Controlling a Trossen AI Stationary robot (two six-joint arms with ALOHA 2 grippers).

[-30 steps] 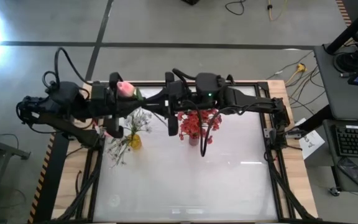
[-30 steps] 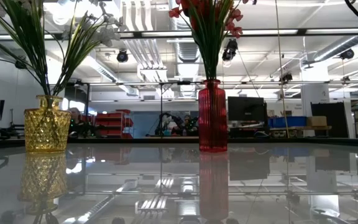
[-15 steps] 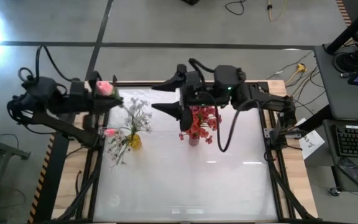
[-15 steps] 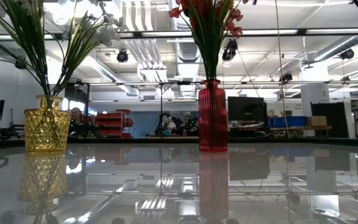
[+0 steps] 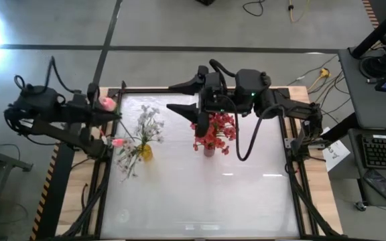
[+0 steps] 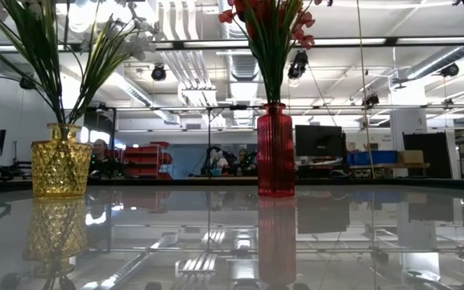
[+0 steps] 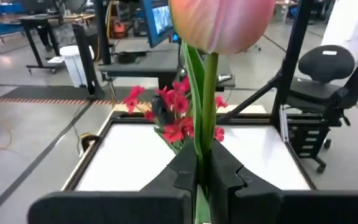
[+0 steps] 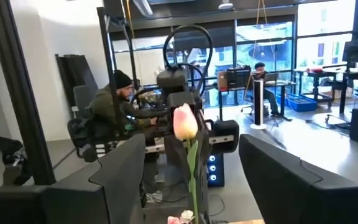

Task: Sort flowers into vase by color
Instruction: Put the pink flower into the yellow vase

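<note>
Left gripper (image 7: 199, 177) fingers clamping pink tulip (image 7: 221, 23) stem; right gripper (image 5: 183, 97) fingers hanging wide, empty, above red vase (image 6: 275, 150).

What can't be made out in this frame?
- Low view: both vases' flower tops are cut off by the top edge; only a bit of the right arm shows.
- Left wrist view: the pink tulip top is cut off by the edge.
- High view: the red vase is mostly hidden under its red flowers.
</note>
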